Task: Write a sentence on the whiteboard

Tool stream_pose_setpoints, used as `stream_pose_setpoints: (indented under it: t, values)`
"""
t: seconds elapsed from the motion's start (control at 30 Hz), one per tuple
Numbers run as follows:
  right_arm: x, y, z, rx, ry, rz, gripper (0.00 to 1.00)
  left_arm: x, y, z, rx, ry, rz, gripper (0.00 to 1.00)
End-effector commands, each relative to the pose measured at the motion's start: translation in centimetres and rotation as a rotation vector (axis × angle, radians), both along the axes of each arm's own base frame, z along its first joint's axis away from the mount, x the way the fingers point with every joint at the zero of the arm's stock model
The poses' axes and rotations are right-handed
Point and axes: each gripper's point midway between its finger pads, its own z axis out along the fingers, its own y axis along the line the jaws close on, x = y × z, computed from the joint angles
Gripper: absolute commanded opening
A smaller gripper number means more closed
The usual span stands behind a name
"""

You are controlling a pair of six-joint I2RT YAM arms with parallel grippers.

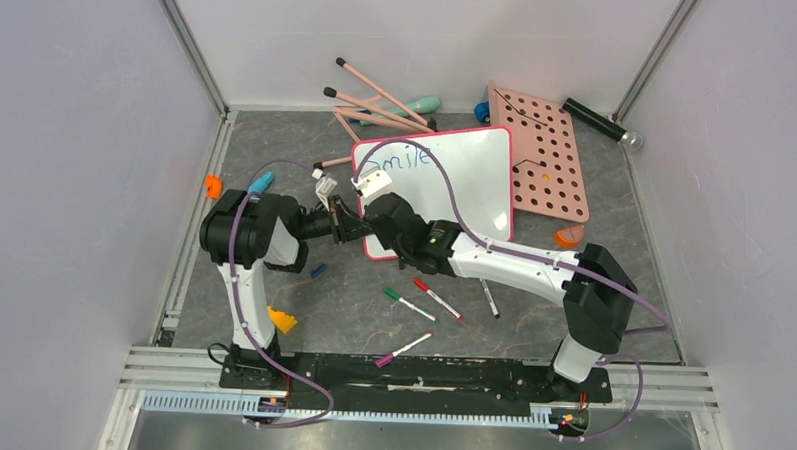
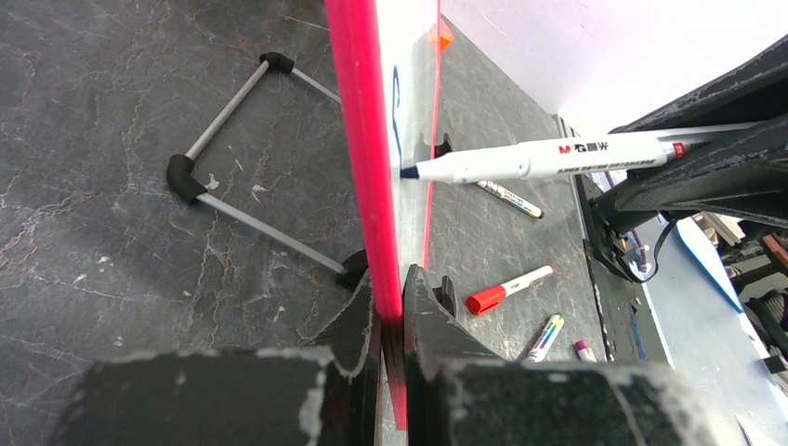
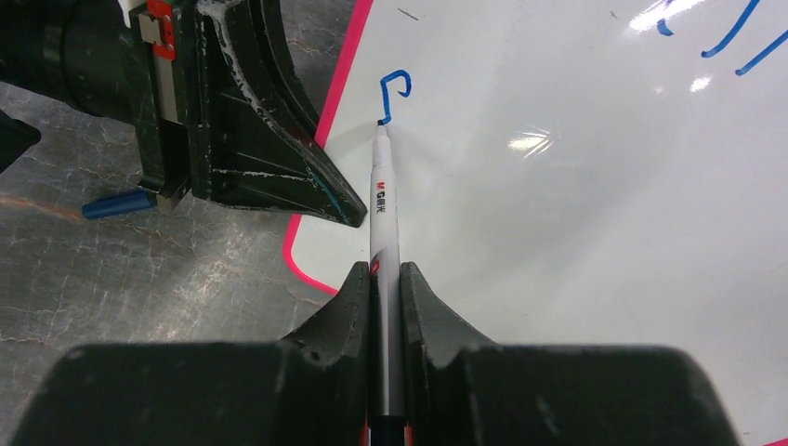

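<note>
The whiteboard point(image 1: 466, 182), glossy white with a pink-red rim, lies mid-table. My left gripper point(image 1: 348, 224) is shut on its left rim; in the left wrist view the rim point(image 2: 361, 139) runs between the closed fingers of the left gripper point(image 2: 390, 299). Only "Smile" point(image 1: 403, 156) of the sentence shows, in blue. My right gripper point(image 3: 386, 279) is shut on a white marker point(image 3: 382, 190). Its tip touches the board point(image 3: 576, 242) at the lower end of a small blue hooked stroke point(image 3: 394, 91). From the top, the right gripper point(image 1: 373, 216) is over the board's lower left corner.
A pink pegboard point(image 1: 545, 155) lies right of the board. Loose markers point(image 1: 409, 303) point(image 1: 438, 298) point(image 1: 403, 349) point(image 1: 489, 296) lie in front. Pink sticks point(image 1: 379, 99) and a black cylinder point(image 1: 598, 120) are at the back. A blue cap point(image 3: 116, 204) lies by the left gripper.
</note>
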Motion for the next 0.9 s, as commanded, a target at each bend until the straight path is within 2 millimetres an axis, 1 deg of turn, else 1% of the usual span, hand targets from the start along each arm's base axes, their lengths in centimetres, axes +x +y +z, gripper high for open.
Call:
stream_pose_setpoints:
  t: [0.0,0.17,0.37,0.57,0.7,0.87]
  values:
    - [0.3,0.5,0.6,0.021,-0.002,0.013,0.00,1.7,0.8,-1.9,0.083,-0.231,0.063,0.03]
    - [0.2,1.2,1.9,0.056,-0.010,0.036,0.00,1.7,0.7,-1.9,0.082,-0.231,0.064,0.03]
    - [0.0,1.0,3.8,0.110,-0.031,0.054,0.00,1.7,0.7,-1.9,0.082,-0.231,0.063,0.03]
    - [0.6,0.2,5.2,0.156,-0.045,0.050,0.00,1.7,0.7,-1.9,0.082,-0.230,0.064,0.03]
    - [1.1,-0.5,5.4,0.161,-0.046,0.033,0.00,1.7,0.7,-1.9,0.082,-0.231,0.063,0.03]
    - [1.4,-0.8,4.9,0.151,-0.038,0.024,0.00,1.7,0.7,-1.9,0.082,-0.231,0.063,0.03]
